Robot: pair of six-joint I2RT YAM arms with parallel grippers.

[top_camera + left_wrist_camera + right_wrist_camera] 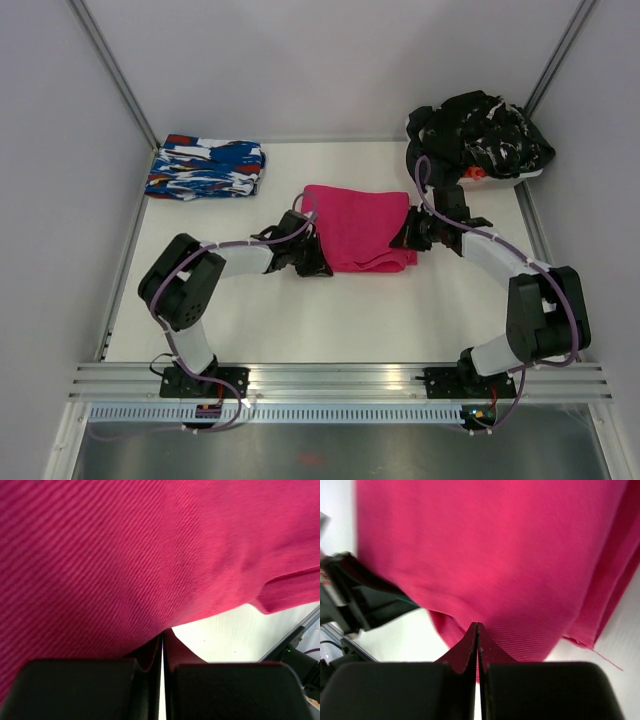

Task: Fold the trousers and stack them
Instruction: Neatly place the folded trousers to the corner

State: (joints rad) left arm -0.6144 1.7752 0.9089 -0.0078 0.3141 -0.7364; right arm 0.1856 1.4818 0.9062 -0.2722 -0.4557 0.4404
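Just one trousers, two pincers

Light was even and diffuse from above, with faint soft shadows around the trousers and no glare; top view was sharp, wrist views went soft close to the trousers, and the right one smeared left of them.

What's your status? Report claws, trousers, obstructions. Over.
Left claw shut on trousers, left edge. Right claw shut on right edge. Trousers folded, mid-table. Patterned garment, black clothes apart at far corners.
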